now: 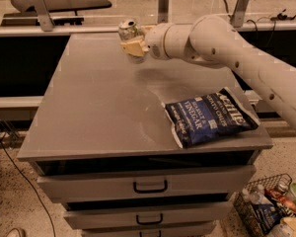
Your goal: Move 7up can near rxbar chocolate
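The gripper (132,44) is clenched around the 7up can (128,29), holding it tilted just above the table (89,117), probably lifted for carrying. The blue chip bag (209,116) lies well apart from the gripper, toward the near edge; no rxbar chocolate shows

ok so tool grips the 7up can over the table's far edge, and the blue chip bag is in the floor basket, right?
No. The camera view shows the blue chip bag lying on the table top, not in the wire basket. The rest stands: the tool grips the 7up can over the table's far edge.
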`<state>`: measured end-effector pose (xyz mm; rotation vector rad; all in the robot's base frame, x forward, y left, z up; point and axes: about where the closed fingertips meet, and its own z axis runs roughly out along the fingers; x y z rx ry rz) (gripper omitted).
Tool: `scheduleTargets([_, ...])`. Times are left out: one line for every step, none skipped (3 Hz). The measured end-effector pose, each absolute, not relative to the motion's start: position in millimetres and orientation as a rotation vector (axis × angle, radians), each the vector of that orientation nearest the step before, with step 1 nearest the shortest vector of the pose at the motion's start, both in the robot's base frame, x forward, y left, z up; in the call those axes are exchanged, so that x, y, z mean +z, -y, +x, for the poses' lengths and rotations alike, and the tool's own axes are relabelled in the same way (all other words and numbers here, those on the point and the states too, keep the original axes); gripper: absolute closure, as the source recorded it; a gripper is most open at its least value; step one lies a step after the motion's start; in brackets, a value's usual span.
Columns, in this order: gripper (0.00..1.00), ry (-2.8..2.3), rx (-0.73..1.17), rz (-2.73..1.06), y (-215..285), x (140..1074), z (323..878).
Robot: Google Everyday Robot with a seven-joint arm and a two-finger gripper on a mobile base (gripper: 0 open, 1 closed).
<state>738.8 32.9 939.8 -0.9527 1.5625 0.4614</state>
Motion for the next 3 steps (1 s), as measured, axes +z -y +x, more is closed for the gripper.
scheduleTargets([1.0, -1.586, 0.234, -0.906, 47.7, 962.9, 764.6])
scheduleTargets([1.0, -1.579, 0.105, -0.837, 108.9, 973.3, 793.6])
scheduleTargets([1.0, -1.56, 0.057, -0.745, 151.7, 962.5, 826.6])
